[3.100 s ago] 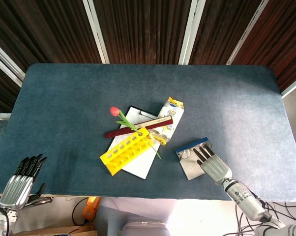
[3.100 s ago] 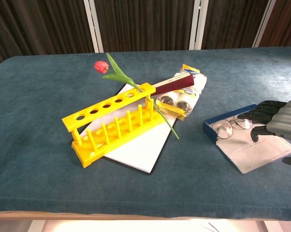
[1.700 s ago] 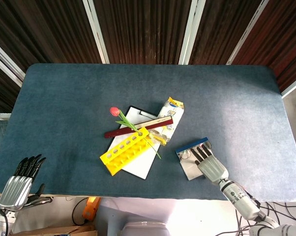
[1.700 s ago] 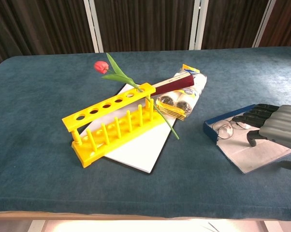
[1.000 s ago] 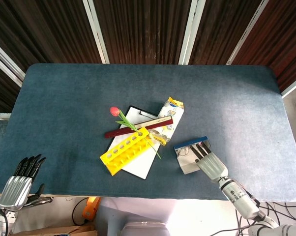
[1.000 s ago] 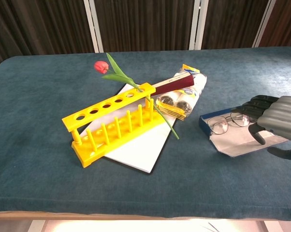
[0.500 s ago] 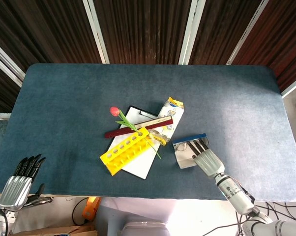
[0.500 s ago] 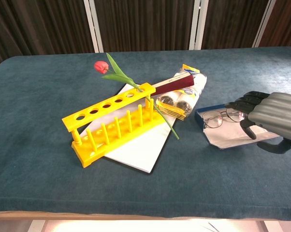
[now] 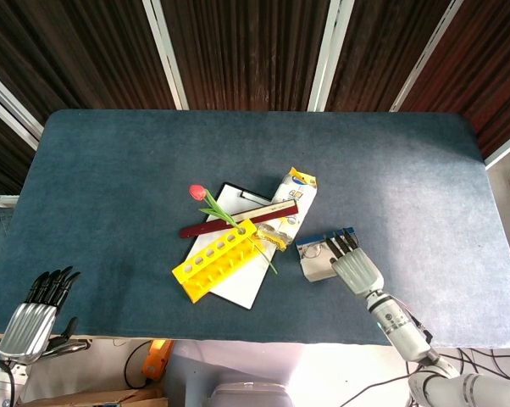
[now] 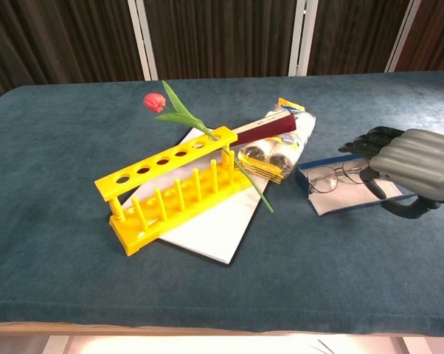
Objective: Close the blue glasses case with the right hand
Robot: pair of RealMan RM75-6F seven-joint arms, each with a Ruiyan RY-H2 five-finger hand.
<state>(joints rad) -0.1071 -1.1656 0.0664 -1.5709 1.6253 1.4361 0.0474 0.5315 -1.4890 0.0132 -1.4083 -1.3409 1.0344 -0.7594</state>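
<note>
The blue glasses case (image 9: 315, 265) (image 10: 338, 199) lies open at the table's front right, its pale lining facing up and its blue edge toward the snack packet. A pair of wire glasses (image 10: 327, 178) lies in it. My right hand (image 9: 351, 263) (image 10: 404, 167) reaches over the case from the near right. Its dark fingers (image 10: 369, 143) are stretched over the lid and glasses, and the thumb sits low by the lid's near edge. The lid looks tilted up. My left hand (image 9: 36, 312) hangs off the front left table edge, fingers spread, holding nothing.
A yellow tube rack (image 9: 214, 260) (image 10: 170, 193) lies on a white clipboard (image 9: 238, 287) (image 10: 214, 232) at mid-table. With it are a red tulip (image 9: 197, 192) (image 10: 154, 102), a dark red ruler (image 9: 238, 219) (image 10: 262, 127) and a snack packet (image 9: 296, 188) (image 10: 285, 144), which lies just left of the case.
My right hand has pushed forward and left, sliding the case toward the snack packet. The lid has tipped up and looks shorter. The left hand has not moved.
</note>
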